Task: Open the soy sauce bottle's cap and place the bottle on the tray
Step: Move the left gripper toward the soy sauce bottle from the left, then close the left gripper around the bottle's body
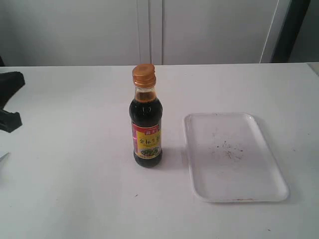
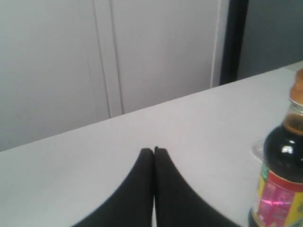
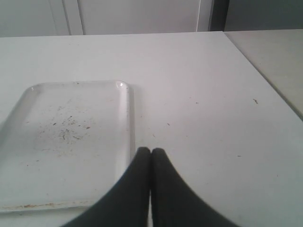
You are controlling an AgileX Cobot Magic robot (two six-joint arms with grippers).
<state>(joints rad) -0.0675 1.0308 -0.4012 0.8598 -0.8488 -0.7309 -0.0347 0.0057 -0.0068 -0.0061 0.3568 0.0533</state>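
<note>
White counter all round, with the soy sauce bottle upright near the middle, just beside the tray but not on it, a strip of bare surface between the two. Golden-orange cap down on the neck, flip-top not yet lifted as far as can be told. Nothing on the tray but dark specks.

Left claw: fingers pressed together tip to tip, clamped on nothing, high over the counter, with the bottle off to one side and well apart from the tips. Right claw: likewise closed and empty, hovering by a corner of the tray, no bottle in its view.

Looks like the very start of the job, with neither step begun. Seems to call first for spreading one claw and closing it round the bottle's body to steady it, then for the other to catch the lip of the cap and flip it up on its hinge. Only after that, the lift across onto the tray. Tall and narrow, so probably quick to tip if pushed at the top without a firm hold lower down.
</note>
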